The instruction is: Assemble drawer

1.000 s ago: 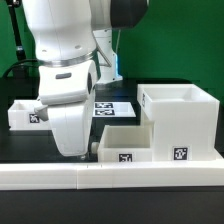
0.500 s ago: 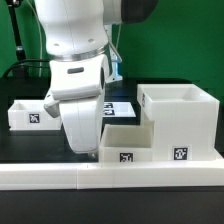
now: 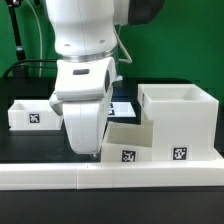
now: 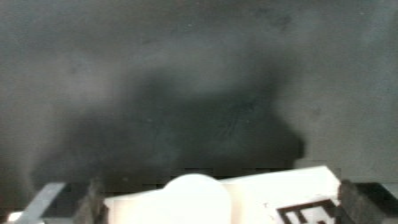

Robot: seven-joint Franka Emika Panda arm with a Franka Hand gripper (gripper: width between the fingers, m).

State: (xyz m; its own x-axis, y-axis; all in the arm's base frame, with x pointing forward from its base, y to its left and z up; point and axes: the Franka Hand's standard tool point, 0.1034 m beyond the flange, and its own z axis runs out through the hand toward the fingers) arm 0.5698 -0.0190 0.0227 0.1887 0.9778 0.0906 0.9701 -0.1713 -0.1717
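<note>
Jaws of the gripper (image 4: 208,203) stand apart astride the shallow white plastic knobbed tray (image 3: 128,143); clamped or not, I can't tell. Tray sits just beside the tall white plastic casing (image 3: 180,118), on the exterior view's left of it; from my jaws the casing lies toward the exterior view's right.

One casing (image 3: 182,122), two trays (image 3: 130,146) (image 3: 27,114), one rail (image 3: 60,178), one marker board (image 3: 124,107) and one arm (image 3: 82,60)

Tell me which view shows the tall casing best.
The exterior view: the casing stands at that view's right, open top and front tag clear. The wrist view shows none of it, only a blurred white knobbed tray close up.
</note>
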